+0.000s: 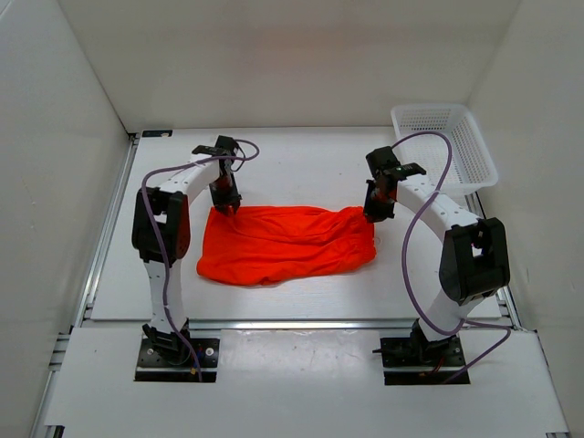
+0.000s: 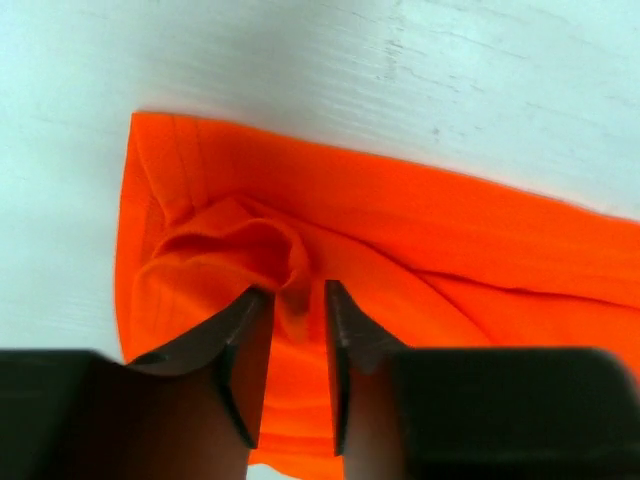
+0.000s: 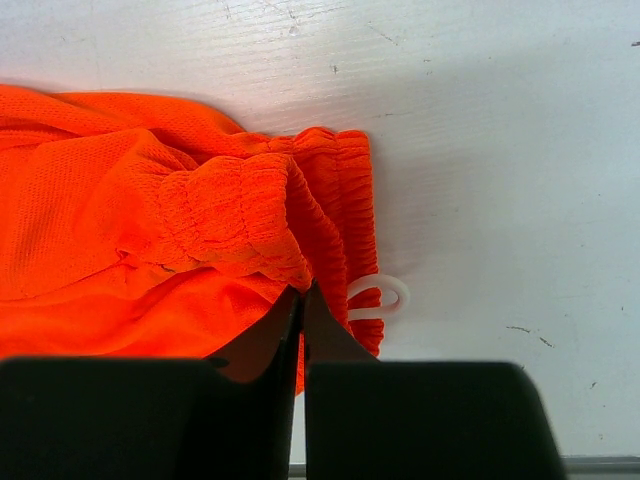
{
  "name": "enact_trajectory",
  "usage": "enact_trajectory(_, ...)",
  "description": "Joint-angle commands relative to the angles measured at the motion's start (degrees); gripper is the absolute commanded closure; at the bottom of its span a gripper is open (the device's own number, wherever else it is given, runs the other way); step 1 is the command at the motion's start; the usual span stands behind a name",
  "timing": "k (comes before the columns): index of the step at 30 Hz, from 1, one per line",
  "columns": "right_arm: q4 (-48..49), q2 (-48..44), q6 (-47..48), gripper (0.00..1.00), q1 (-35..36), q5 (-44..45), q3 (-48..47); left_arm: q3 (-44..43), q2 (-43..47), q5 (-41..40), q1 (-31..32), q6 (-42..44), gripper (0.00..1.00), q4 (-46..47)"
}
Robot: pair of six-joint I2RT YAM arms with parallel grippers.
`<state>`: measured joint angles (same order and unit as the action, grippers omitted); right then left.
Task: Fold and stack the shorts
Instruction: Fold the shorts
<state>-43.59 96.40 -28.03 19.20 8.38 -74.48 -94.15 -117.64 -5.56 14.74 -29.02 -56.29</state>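
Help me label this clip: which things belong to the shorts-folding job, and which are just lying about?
Job:
- shorts
- left gripper, at one end of them
- right gripper, pinching the waistband

Lying about:
- basket, far right corner

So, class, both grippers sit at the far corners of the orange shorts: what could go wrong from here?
1. The left gripper has its jaws apart around only a small ridge of the shorts, so closing may catch just one layer.
2. The right gripper is shut on the waistband at its very edge; that thin hold could slip in a lift.
3. The white drawstring loop lies beside that gripper and might snag.
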Motion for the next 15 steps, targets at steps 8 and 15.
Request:
enact_trajectory(8, -1.1, -0.4, 0.8, 0.99, 0.1, 1.4, -0.7, -2.6, 4.3, -5.5, -2.6, -0.7, 0.9, -2.2)
enact_trajectory(15, -1.1, 0.9, 0.8, 0.99, -0.5, 2.6, -1.7, -3.2, 4.5, -2.3, -8.5, -1.5, 0.9, -2.2)
